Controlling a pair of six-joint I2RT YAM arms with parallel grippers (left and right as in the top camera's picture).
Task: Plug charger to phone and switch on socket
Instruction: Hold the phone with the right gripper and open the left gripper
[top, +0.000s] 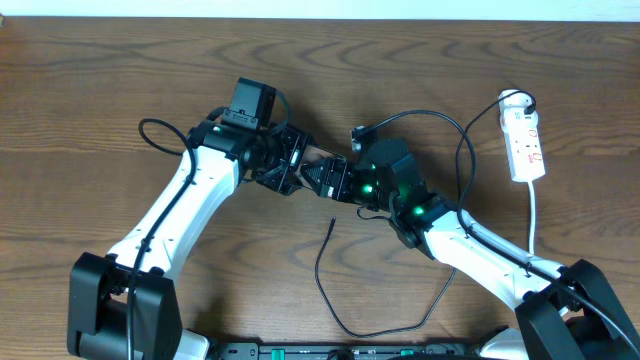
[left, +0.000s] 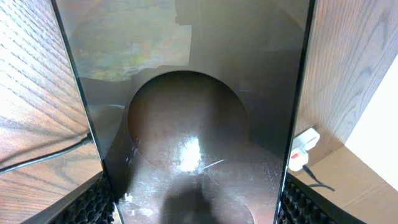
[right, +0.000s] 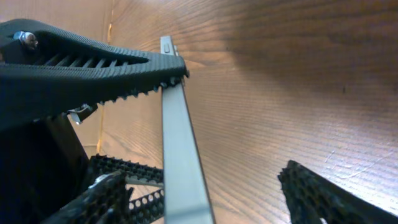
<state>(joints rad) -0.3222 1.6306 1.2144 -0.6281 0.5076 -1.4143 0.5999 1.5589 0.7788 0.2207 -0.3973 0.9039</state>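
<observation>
While clamped across its width in left gripper (top: 295, 165), phone (left: 186, 143) over table (top: 100, 80) centre, right gripper (right: 233, 121) spread about its thin edge, neither finger touching, charger (top: 322, 275) loose nearby, socket (top: 526, 145) well apart.

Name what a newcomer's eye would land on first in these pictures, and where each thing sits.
At the centre, the left gripper clamps the phone, whose glossy face fills the left wrist view, while the right gripper stands open around its thin edge. The charger lies loose on the table nearer the robot, and the white socket sits at the far right.
</observation>
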